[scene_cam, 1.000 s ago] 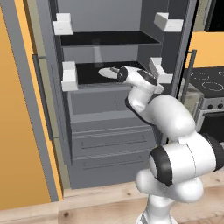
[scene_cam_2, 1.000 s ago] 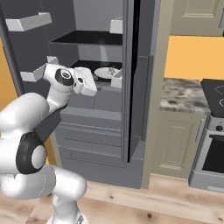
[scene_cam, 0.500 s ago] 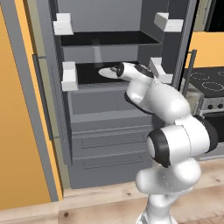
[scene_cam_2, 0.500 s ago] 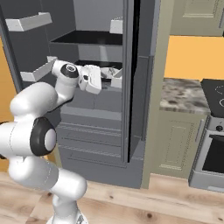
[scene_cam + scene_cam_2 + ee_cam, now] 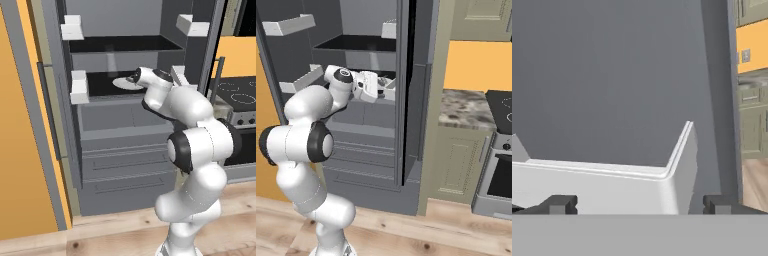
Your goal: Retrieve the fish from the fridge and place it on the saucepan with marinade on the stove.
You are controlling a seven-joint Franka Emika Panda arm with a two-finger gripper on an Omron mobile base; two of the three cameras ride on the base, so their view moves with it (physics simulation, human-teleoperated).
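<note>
The white arm reaches into the tall grey fridge point(image 5: 125, 145), whose doors stand open, and its two-finger hand point(image 5: 387, 89) sits over the black middle shelf point(image 5: 102, 82), left of centre in the right base view and just above centre in the left base view. In the hand view both small dark finger tips point(image 5: 559, 204) rise at the bottom corners with a wide gap between them, so the hand is spread fully and holds nothing.

On that shelf lies a round white plate point(image 5: 125, 82), seen in the left base view just left of the wrist. The small pale fish should be on or near it, but I cannot make out its shape in any view, so its long axis cannot be told.

The hand view looks past a white door bin point(image 5: 612, 185) in its lower half toward the grey inner face of the fridge's right door, with kitchen cabinets at its right edge. From this I judge the hand is aimed sideways at the right door rather than down at the plate. The plate lies below and slightly toward the frame's left of the hand in the left base view, but the coming move seems to be toward the right door.

The black stove point(image 5: 239, 95) with white burner rings shows at the right edge of the left base view, well apart from the fridge.
</note>
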